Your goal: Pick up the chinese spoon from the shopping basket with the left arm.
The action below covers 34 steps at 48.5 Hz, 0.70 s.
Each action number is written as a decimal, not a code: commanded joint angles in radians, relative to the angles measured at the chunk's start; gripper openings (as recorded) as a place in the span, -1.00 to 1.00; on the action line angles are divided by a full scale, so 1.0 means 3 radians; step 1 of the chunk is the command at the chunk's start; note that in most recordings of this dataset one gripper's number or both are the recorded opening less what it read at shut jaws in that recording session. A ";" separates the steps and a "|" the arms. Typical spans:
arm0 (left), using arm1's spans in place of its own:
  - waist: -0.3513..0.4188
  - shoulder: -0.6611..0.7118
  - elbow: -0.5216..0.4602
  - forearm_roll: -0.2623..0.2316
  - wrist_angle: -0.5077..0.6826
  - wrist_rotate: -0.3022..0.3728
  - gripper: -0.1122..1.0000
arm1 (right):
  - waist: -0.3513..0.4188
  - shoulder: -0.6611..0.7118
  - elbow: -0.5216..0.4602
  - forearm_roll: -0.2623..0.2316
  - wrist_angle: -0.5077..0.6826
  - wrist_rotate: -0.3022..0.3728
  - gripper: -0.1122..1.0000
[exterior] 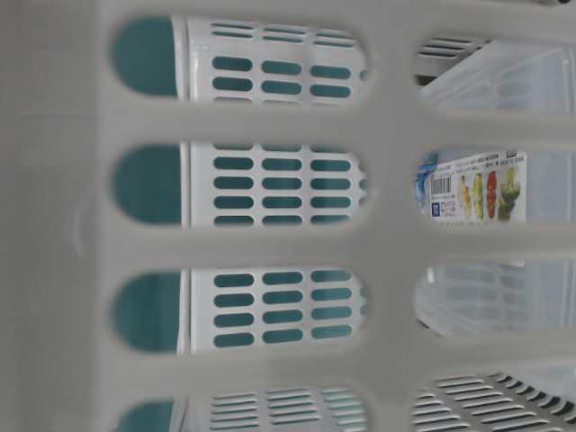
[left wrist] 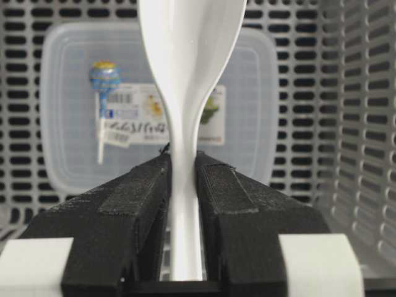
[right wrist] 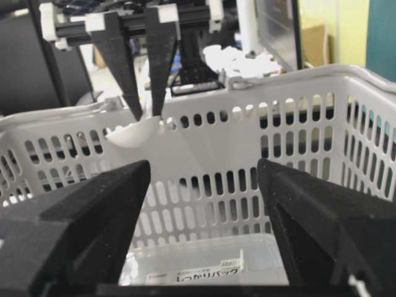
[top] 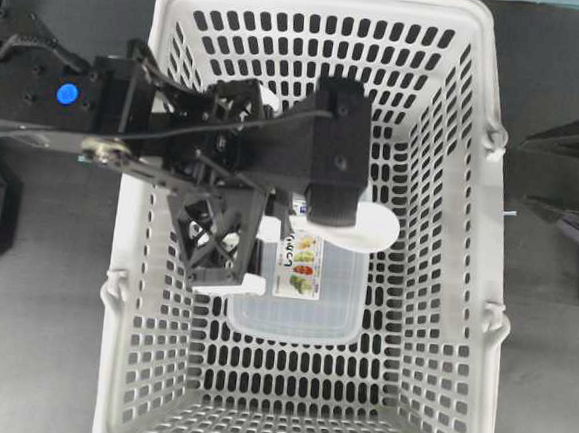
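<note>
- Left gripper (left wrist: 184,179) of ours is clamped on the chinese spoon (left wrist: 185,74), its two black padded fingers (left wrist: 139,192) pinching the narrow handle from either side while the oval bowl juts out beyond the tips.
- From the right wrist camera we see the same left gripper (right wrist: 148,114) pointing down with the spoon's white bowl (right wrist: 135,132) hanging at its tips, level with the far rim of the shopping basket (right wrist: 309,93), clear of the floor.
- From overhead, our left arm (top: 175,137) reaches in from the left over the basket (top: 448,239), and the spoon's bowl (top: 374,228) shows as a white oval past the black wrist block.
- Our right gripper (right wrist: 204,210) stands wide apart with nothing between its dark pointed fingers (right wrist: 86,210); it waits at the right of the basket.
- Inside the basket lies a clear lidded food box (left wrist: 80,74) flat on the slotted floor, bearing a printed label (left wrist: 133,120); a lollipop (left wrist: 104,80) with a blue head and white stick lies by the label.
- We see the box (top: 312,314) directly under the raised gripper, near the basket's middle.
- Glossy white on the spoon, translucent plastic on the box, light-grey plastic with rows of rounded slots on the basket.
- Dark grey tabletop (top: 38,357) lies under the basket; through the slots at table level we glimpse a teal background (exterior: 144,184).
</note>
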 commanded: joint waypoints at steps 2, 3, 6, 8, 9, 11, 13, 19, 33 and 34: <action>0.0005 -0.0046 -0.0041 0.0010 -0.0015 -0.0041 -0.58 | -0.0010 0.0015 -0.0026 -0.0010 -0.0020 0.0000 0.43; 0.0005 -0.0051 -0.0041 0.0010 -0.0015 -0.0036 -0.58 | -0.0010 0.0015 -0.0031 -0.0010 -0.0020 0.0000 0.43; 0.0005 -0.0041 -0.0046 0.0010 -0.0015 -0.0031 -0.58 | -0.0010 0.0015 -0.0031 -0.0010 -0.0020 0.0000 0.43; 0.0005 -0.0041 -0.0046 0.0010 -0.0015 -0.0031 -0.58 | -0.0010 0.0015 -0.0031 -0.0010 -0.0020 0.0000 0.43; 0.0005 -0.0036 -0.0046 0.0010 -0.0015 -0.0031 -0.58 | -0.0010 0.0015 -0.0026 -0.0010 -0.0020 0.0000 0.43; 0.0005 -0.0036 -0.0041 0.0010 -0.0020 -0.0031 -0.58 | -0.0010 0.0015 -0.0026 -0.0010 -0.0020 0.0000 0.43; 0.0005 -0.0036 -0.0041 0.0010 -0.0020 -0.0031 -0.58 | -0.0015 0.0015 -0.0026 -0.0010 -0.0020 0.0000 0.43; 0.0005 -0.0026 -0.0041 0.0010 -0.0015 -0.0031 -0.58 | -0.0015 0.0015 -0.0026 -0.0010 -0.0020 0.0000 0.43; -0.0010 0.0000 -0.0041 0.0010 -0.0020 -0.0031 -0.58 | -0.0015 0.0005 -0.0026 -0.0010 -0.0020 0.0000 0.43; -0.0010 0.0000 -0.0041 0.0010 -0.0015 -0.0031 -0.58 | -0.0020 0.0005 -0.0026 -0.0010 -0.0020 0.0000 0.43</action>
